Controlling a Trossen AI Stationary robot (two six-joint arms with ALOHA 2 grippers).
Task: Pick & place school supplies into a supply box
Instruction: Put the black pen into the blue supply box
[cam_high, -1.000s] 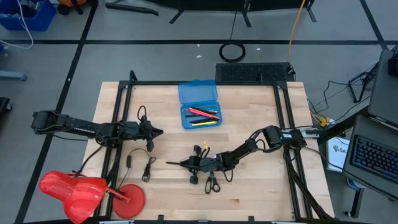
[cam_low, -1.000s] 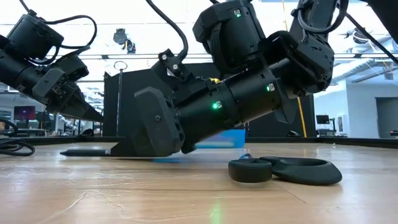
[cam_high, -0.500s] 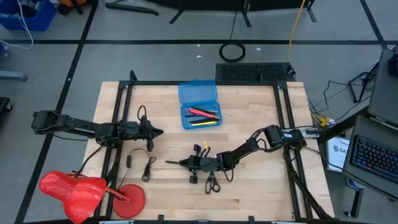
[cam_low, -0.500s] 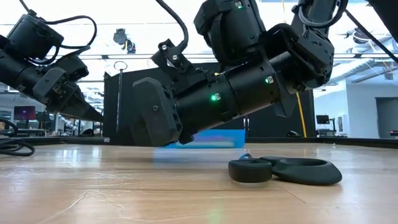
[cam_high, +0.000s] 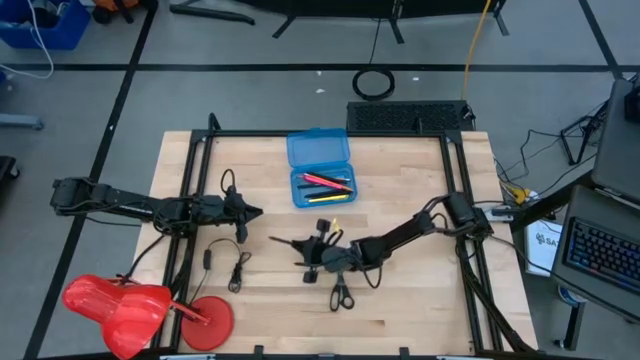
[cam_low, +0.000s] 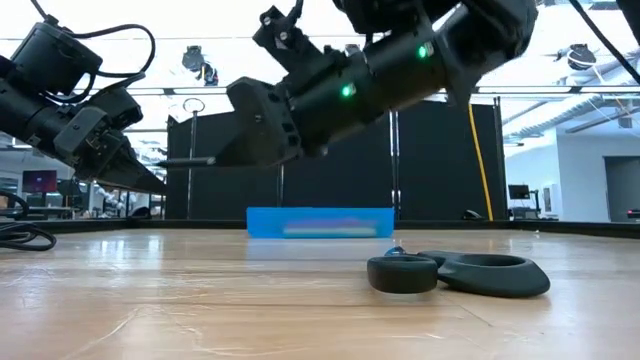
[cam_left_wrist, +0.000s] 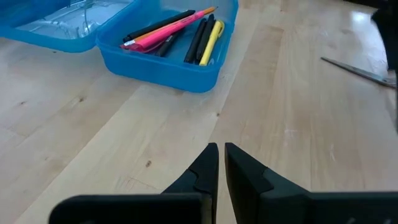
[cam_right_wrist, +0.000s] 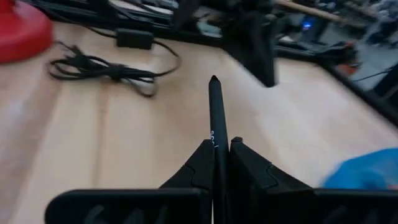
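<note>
My right gripper (cam_high: 306, 247) hangs over the table's middle, shut on a black pen (cam_right_wrist: 216, 106) that points toward the table's left edge (cam_low: 185, 161). The open blue supply box (cam_high: 320, 168) stands flat near the far edge, with several pens (cam_left_wrist: 180, 34) lying in its tray. Black-handled scissors (cam_high: 340, 293) lie flat on the table on the near side of the right gripper. My left gripper (cam_left_wrist: 221, 150) waits shut above the table's left part (cam_high: 255, 211). My right gripper pinches the black pen between its two fingers, with the pen lying along them. The shaft (cam_right_wrist: 217, 142) sticks out ahead of the fingertips; its back part is hidden between the fingers. The fingers come almost level from the table's right. The pen is lifted clear, near level.
A thin black cable with a plug (cam_high: 235, 265) lies at the near left. A red object (cam_high: 140, 305) sits at the near left corner. Black frame rails (cam_high: 190, 200) run along the table's left and right sides.
My right gripper has risen from the table while staying shut on the black pen, and has rolled at the wrist. The pen, which lay on the wood, now hangs clear above it. The scissors stay where they were.
</note>
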